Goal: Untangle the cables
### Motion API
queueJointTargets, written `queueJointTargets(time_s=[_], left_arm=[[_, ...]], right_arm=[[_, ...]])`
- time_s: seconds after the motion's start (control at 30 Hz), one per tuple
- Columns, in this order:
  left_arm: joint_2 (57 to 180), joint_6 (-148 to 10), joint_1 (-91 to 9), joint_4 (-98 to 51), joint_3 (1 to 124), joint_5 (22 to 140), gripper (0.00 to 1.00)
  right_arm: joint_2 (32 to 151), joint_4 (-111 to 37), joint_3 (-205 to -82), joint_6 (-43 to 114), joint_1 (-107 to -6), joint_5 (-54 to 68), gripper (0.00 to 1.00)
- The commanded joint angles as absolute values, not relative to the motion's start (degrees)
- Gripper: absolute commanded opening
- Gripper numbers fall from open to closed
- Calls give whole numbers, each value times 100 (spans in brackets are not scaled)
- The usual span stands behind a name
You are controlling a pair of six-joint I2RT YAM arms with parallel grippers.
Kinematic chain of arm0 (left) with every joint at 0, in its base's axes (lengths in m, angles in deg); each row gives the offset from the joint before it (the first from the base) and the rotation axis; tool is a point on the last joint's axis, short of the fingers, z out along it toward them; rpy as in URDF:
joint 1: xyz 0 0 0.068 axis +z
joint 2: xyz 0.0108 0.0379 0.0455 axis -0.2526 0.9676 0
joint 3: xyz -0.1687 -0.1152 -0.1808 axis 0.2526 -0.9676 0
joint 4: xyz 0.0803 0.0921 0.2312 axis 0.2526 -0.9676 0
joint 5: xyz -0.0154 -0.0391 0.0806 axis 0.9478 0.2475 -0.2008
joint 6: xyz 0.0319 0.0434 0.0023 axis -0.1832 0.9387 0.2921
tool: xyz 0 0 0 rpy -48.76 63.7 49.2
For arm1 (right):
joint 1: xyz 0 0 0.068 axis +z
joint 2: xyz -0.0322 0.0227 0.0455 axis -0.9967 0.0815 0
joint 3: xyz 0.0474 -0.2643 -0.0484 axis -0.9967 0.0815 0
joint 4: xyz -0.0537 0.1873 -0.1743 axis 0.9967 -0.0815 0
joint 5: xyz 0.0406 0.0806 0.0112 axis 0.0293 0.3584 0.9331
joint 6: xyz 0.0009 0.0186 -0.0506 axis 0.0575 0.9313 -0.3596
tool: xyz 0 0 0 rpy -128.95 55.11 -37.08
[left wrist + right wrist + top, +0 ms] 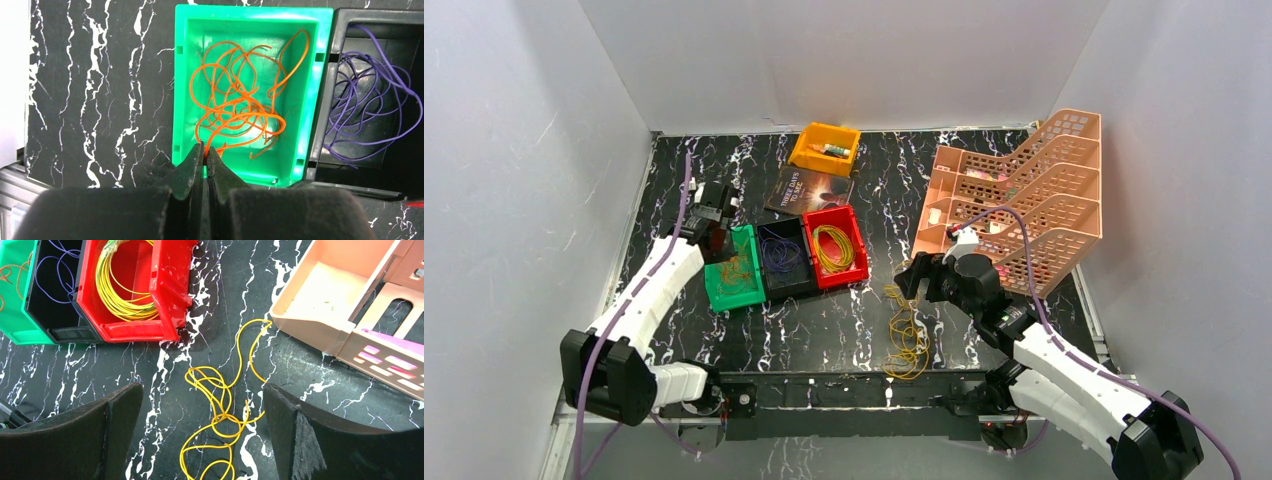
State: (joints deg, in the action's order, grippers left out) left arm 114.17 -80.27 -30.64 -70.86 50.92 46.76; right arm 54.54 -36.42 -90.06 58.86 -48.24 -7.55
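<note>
Hovering the right gripper (201, 389) over the loose yellow cable (218, 418) on the worktop (60, 365), jaws standing wide open and holding nothing. The tangle is lying directly under the gap, bottom centre of the right wrist view. Its long axis is running top to bottom of the frame, across the line between the two fingers, so I judge a straight drop is putting strands between them.

The right arm is clearly the nearer one. The left gripper (205, 150) is sitting closed over the green bin (250, 14), well apart at the left of the top view. An orange cable (235, 100) is running right up to its tips; can't tell if it's pinched.

The purple cables (360, 95) and the yellow coil (120, 295) are lying in their own bins.
</note>
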Motion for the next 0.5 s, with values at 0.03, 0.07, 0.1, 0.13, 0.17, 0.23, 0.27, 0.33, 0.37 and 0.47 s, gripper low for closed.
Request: queueJointTargets(time_s=[0.03,0.07,0.1,0.13,0.17,0.23,0.27,0.33,0.37,0.47], left_arm=[[11663,-7807,-2902,-6573,5022,4985,0],[11716,-7786,-2885,-6511,5030,4996,0],[11790,-7773,-2865,-6486,5048,4993,0],[11861,-7760,-2849,-6454,5052,4983,0],[11923,-7741,-2837,-6426,5055,4966,0],[12067,-7699,-2818,-6365,5016,4946,0],[12126,-7678,-2813,-6354,4992,4928,0],[12294,-7650,-2804,-6335,4947,4849,0],[12351,-7641,-2794,-6316,4922,4826,0],[12499,-7604,-2765,-6208,4868,4822,0]], right_arm=[[5456,-3422,-9236,5816,-4845,-758,98],[5464,-3428,-9240,5803,-4849,-762,98],[5473,-3430,-9240,5792,-4845,-758,98],[5482,-3430,-9240,5785,-4844,-765,99],[5486,-3430,-9241,5783,-4847,-776,98],[5487,-3422,-9234,5780,-4841,-773,98],[5494,-3421,-9232,5780,-4845,-761,98],[5499,-3425,-9232,5776,-4846,-764,98],[5494,-3429,-9232,5779,-4846,-780,98],[5500,-3406,-9219,5780,-4847,-784,98]])
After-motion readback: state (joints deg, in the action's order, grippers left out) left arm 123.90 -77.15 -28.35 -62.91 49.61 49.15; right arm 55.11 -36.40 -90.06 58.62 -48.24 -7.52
